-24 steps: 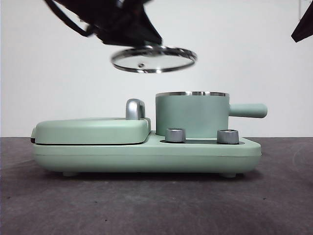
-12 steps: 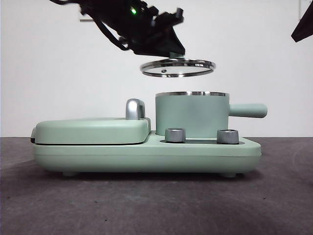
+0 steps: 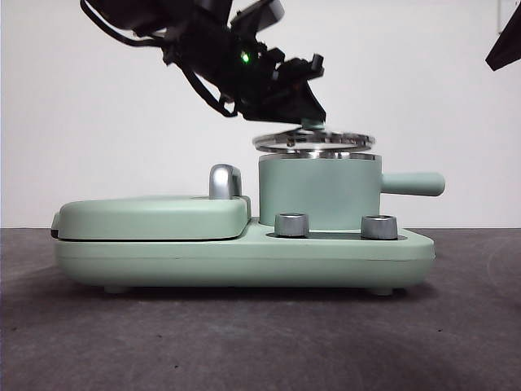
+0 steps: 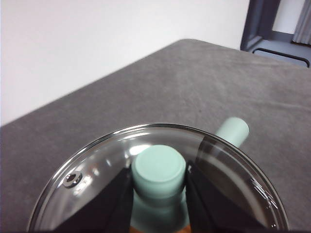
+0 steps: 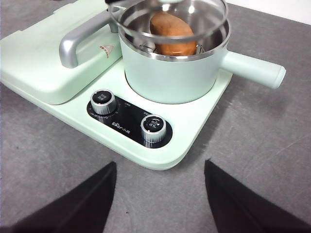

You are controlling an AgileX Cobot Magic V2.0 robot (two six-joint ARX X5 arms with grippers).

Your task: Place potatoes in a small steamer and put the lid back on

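The clear-glass lid (image 3: pixel 313 140) hangs slightly tilted just over the steel rim of the mint-green small steamer (image 3: pixel 319 191). My left gripper (image 3: pixel 305 122) comes down from the upper left and is shut on the lid's green knob (image 4: pixel 159 169). In the left wrist view the glass (image 4: pixel 92 165) fills the near field, and the steamer's side handle (image 4: pixel 233 131) shows beyond it. The orange-brown potato (image 5: pixel 171 26) lies inside the steamer (image 5: pixel 170 73), under the lid (image 5: pixel 206 12). My right gripper (image 5: pixel 158 194) is open over the table in front of the appliance, seen only as a black tip (image 3: pixel 505 45).
The steamer stands on a mint-green appliance base (image 3: pixel 244 257) with two chrome dials (image 3: pixel 293 225) (image 3: pixel 379 226). Left of it lies the flat green griddle lid (image 3: pixel 155 216) with its chrome handle (image 3: pixel 225 181). Dark grey table all around.
My left gripper has carried the lid rightward and down, from high up left of the steamer to just above its rim. The right arm has not moved.
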